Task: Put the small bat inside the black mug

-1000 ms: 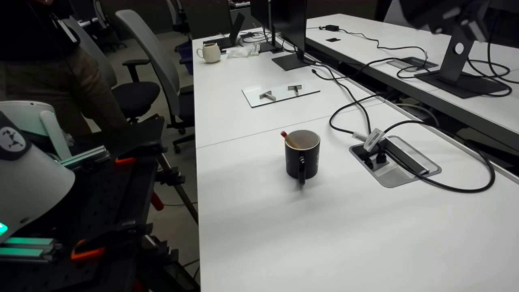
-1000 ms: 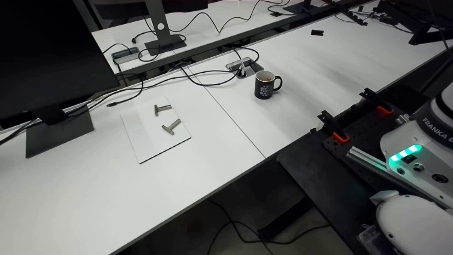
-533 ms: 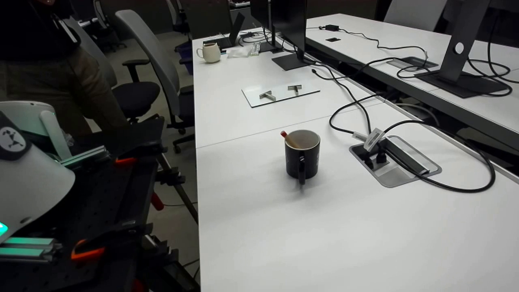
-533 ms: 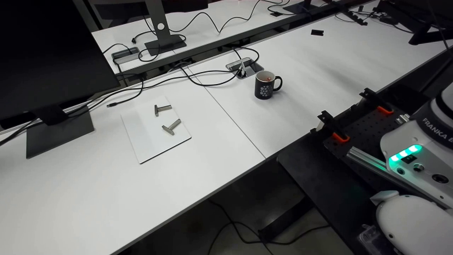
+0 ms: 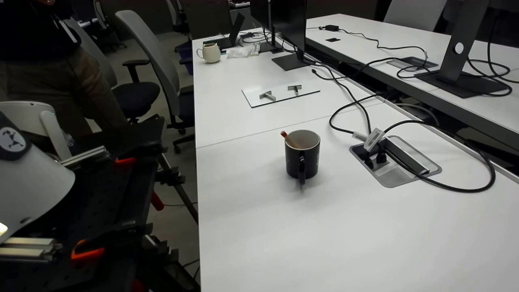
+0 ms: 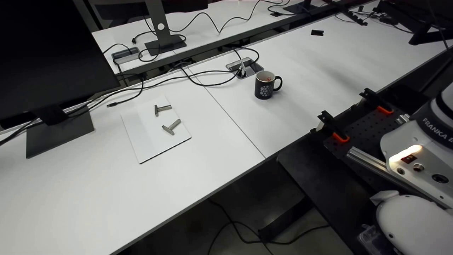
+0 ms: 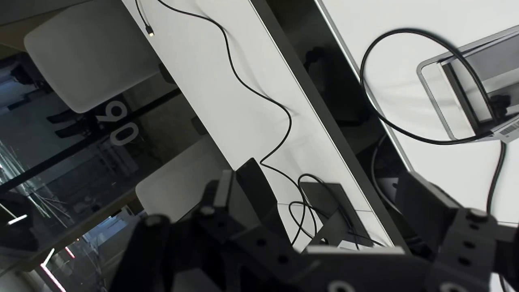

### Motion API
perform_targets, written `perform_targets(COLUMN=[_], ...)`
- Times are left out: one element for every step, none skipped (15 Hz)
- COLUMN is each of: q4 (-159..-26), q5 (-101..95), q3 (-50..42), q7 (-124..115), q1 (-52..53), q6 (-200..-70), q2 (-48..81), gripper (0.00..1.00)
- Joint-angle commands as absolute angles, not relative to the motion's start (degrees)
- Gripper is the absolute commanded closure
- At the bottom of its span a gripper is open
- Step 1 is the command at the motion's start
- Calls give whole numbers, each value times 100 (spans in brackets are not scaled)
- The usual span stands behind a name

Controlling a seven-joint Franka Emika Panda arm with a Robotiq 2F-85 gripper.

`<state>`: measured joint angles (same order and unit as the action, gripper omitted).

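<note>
Holds the gripper (image 7: 320, 184) with jaws wide apart, facing past them the grey cable box (image 7: 500, 59) off to one side. Has the black mug (image 5: 311, 161) well apart from the jaws, upright on the white desk (image 5: 251, 223), with the small bat (image 5: 290, 140) tilted inside, red end above the rim. Farther out, through the jaws' gap, shows a monitor foot (image 7: 343, 199) on the far desk (image 7: 243, 121).

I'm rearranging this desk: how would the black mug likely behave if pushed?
The black mug, upright and straight-sided, would probably slide, not tip, under a low push. The small bat, leaning at a slant inside it, might swing or rattle. A push on the handle, sticking out sideways, could spin the mug.
</note>
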<state>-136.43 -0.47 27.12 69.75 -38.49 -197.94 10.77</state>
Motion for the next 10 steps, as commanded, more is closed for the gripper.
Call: perform_targets(q4=[-13644,-13626,-13590,-13554,-13515,-13478,-13450,-13431,-13420,-13563], q5=[8,79,198,267,342,361,384,373,342,297], q3=[2096,1775,1627,1508,1402,1334,1273,1233,1217,1254], q7=[7471,7599,7843,8043,8224,8394,8556,8715,8851,8923], q1=[-3340,-3066,-2936,-2832,-2738,-2663,-2597,-2546,-2507,-2466], q6=[-19794,-19798,-19799,-19800,-19800,-19800,-19800,-19800,-19800,-19800], q2=[866,805,754,698,642,586,534,482,447,304], gripper=[0,0,0,0,0,0,0,0,0,0])
